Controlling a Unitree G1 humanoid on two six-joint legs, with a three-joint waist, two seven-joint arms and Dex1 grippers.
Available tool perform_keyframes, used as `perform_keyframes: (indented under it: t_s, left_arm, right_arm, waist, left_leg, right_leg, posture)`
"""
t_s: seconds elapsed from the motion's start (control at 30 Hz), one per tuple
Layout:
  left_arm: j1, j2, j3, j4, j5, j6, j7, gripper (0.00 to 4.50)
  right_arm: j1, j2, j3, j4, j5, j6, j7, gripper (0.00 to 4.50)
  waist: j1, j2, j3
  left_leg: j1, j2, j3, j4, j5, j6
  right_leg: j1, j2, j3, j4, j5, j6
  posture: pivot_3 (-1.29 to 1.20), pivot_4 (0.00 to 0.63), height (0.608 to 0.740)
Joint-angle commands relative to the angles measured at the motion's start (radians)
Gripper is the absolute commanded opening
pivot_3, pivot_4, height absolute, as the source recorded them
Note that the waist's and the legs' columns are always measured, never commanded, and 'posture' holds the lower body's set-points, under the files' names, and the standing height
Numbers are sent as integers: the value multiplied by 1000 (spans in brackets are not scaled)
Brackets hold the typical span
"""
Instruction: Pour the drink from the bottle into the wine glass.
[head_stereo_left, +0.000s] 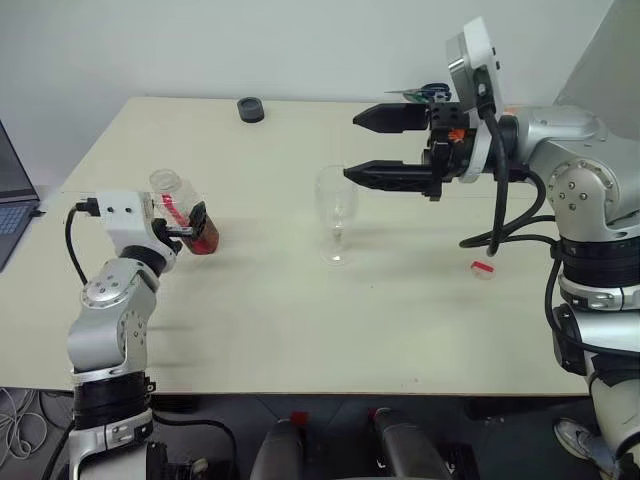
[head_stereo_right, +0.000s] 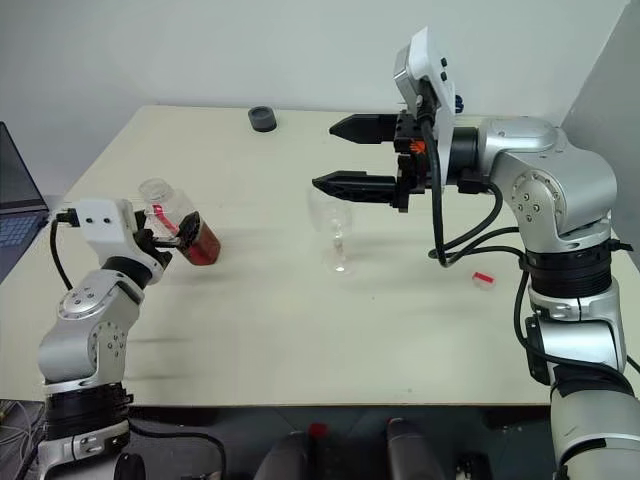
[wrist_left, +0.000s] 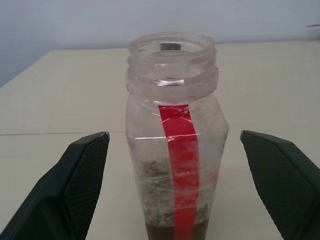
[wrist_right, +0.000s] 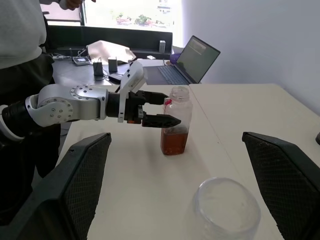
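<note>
Head views first: the bottle stands uncapped on the left part of the cream table, with the drink filling its lower part. The left gripper sits level around it, 1 finger on each side, spread and not pressing the plastic. The wine glass stands upright near the table's middle, looking empty. The right gripper hangs above and just to the right of the glass, pointing toward the robot's left, its 2 fingers released wide with nothing between them. A small pink-red cap lies on the table right of the glass, under the right arm's cable. A dark round object rests near the far edge, and a laptop pokes in at the left.

Left wrist view: the bottle's open mouth and red label strip show close up, with clear gaps between the bottle and both fingers, and some drink at the base.

Right wrist view: from across the table, the left gripper's fingers flank the bottle without squeezing it. The glass rim lies low between the right gripper's spread fingers. A person stands beyond the table, beside a desk with the same laptop.
</note>
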Motion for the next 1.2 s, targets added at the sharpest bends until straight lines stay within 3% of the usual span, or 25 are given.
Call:
perform_keyframes:
  t_s: [0.03, 0.53, 0.67, 0.83, 1.2]
  left_arm:
    - [-42, 30, -7, 34, 18, -57, -30, 4500]
    - [-146, 23, -37, 199, 50, -187, -67, 4500]
    - [-152, 18, -40, 211, 54, -194, -62, 3697]
    - [-142, 13, -41, 208, 52, -189, -61, 2218]
    - [-163, 31, -44, 167, 31, -173, -85, 2194]
  right_arm:
    - [-28, -7, -4, -25, -4, -3, -8, 4472]
    - [-9, 0, 18, -14, -52, -24, -32, 4472]
    - [-6, 0, 18, -11, -62, -29, -33, 4500]
    - [-5, 1, 16, -9, -67, -32, -31, 4500]
    - [6, -14, 13, -9, -85, -54, -41, 4500]
  waist:
    - [0, 0, 0]
    - [0, 0, 0]
    - [0, 0, 0]
    - [0, 0, 0]
    - [0, 0, 0]
  left_leg:
    - [0, 0, 0, 0, 0, 0]
    - [-2, 0, 0, 0, 0, 0]
    - [-2, 0, 0, -1, 0, 0]
    - [-2, 0, 0, 0, 0, 0]
    - [-2, 0, 0, 0, 0, 0]
  right_leg:
    - [0, 0, 0, 0, 0, 0]
    - [-2, 0, 0, 0, 1, -2]
    - [-3, 0, 0, 0, 2, -4]
    - [-3, -1, 0, 0, 2, -4]
    - [-3, 0, 0, 1, 2, -4]
  posture:
    - [0, 150, 740]
    - [0, 150, 740]
    - [0, 150, 740]
    - [0, 150, 740]
    - [0, 150, 740]
